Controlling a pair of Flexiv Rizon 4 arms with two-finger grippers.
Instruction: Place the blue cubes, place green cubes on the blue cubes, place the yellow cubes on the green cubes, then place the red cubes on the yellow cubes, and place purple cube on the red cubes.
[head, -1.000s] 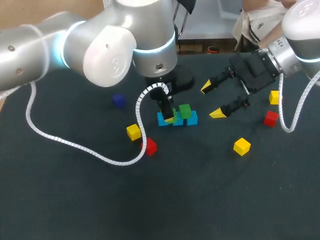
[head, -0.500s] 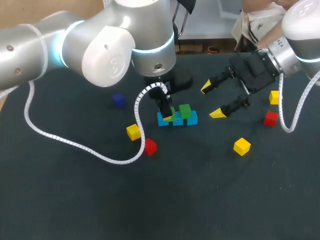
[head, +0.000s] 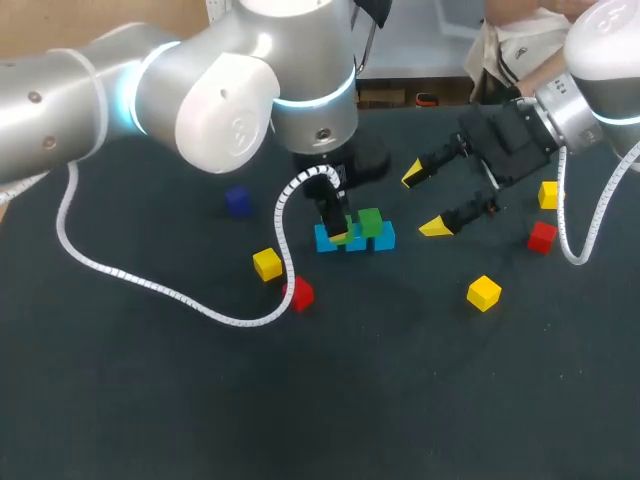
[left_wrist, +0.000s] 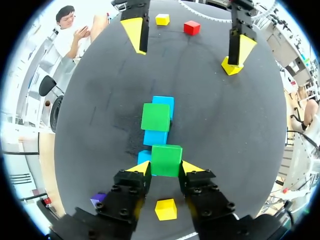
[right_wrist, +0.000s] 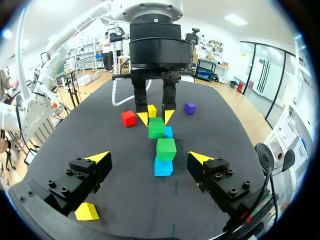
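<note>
My left pincer (left_wrist: 166, 168) is clamping a green cube (left_wrist: 166, 159) over the nine o'clock end of the blue cube row (head: 355, 243). The other green cube (head: 370, 221) is sitting on the three o'clock end. My right pincer (head: 424, 202) is hanging spread apart. The yellow cubes (head: 266, 264), red cubes (head: 298, 293) and purple cube (head: 237, 201) are lying unstacked.

I see glossy green cubes (left_wrist: 156, 116), sky-blue cubes (left_wrist: 155, 137), a purple cube (head: 237, 201) at ten o'clock, charcoal tabletop (head: 400, 380).
</note>
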